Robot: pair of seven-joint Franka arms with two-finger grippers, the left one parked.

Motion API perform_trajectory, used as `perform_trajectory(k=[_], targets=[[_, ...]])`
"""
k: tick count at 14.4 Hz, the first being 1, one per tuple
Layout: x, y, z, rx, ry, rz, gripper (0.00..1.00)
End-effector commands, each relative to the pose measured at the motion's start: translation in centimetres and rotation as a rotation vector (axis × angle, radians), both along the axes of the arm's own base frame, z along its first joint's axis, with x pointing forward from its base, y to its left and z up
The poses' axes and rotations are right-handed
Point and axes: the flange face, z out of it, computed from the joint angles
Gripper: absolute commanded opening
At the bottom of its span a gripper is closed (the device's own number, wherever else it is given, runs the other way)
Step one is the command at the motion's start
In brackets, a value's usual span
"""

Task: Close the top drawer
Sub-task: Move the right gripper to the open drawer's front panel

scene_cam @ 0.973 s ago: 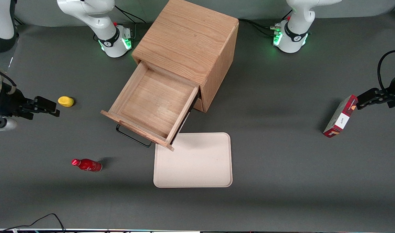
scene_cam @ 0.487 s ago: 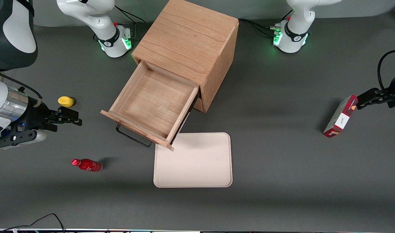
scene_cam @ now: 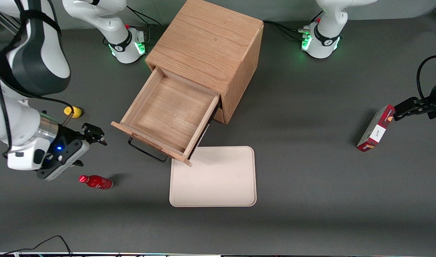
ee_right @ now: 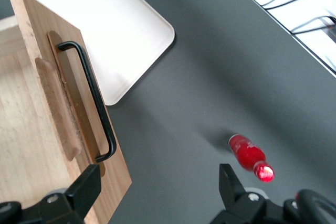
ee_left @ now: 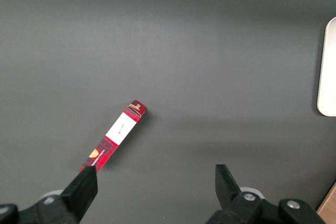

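Jaws: the two fingers stood well apart, wide open, with nothing between them.
Gripper: the gripper (scene_cam: 94, 135) hung above the bare table, close to the corner of the top drawer's front panel, toward the working arm's end; in the wrist view its fingertips (ee_right: 88, 182) framed the end of the handle and the dark mat beside it.
Top drawer: the top drawer (scene_cam: 168, 113) was pulled far out of the oak cabinet (scene_cam: 207, 46), its shallow wooden tray showing nothing inside; its front panel faced the front camera at a slant.
Handle: the black wire handle (ee_right: 89, 95) ran along the drawer front, untouched by the gripper.
Tray: a pale rectangular tray (scene_cam: 218, 185) lay flat on the table, nearer the front camera than the drawer, one corner tucked just under the drawer's front corner.
Bottle: a small red bottle (scene_cam: 96, 181) stood upright, nearer the front camera than the gripper.
Yellow object: a small yellow object (scene_cam: 72, 112) sat farther from the camera, partly hidden by the arm's cable.
Red box: a red box (scene_cam: 375, 128) rested toward the parked arm's end.
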Motion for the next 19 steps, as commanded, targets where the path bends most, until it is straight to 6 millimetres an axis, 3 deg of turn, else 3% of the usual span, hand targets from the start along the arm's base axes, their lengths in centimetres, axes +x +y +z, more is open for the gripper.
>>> perform_trajectory(k=[1, 3, 10, 12, 19], targets=[[0.7, 1.2, -0.7, -0.015, -0.008, 0.067, 1.0], [0.5, 3.0, -1.8, -0.004, 0.009, 0.114, 1.0], [1.4, 4.4, -6.7, 0.054, 0.088, 0.104, 1.0], [1.1, 6.3, -7.5, 0.05, 0.097, 0.118, 1.0], [1.7, 7.3, -10.2, 0.044, 0.103, 0.125, 1.0]])
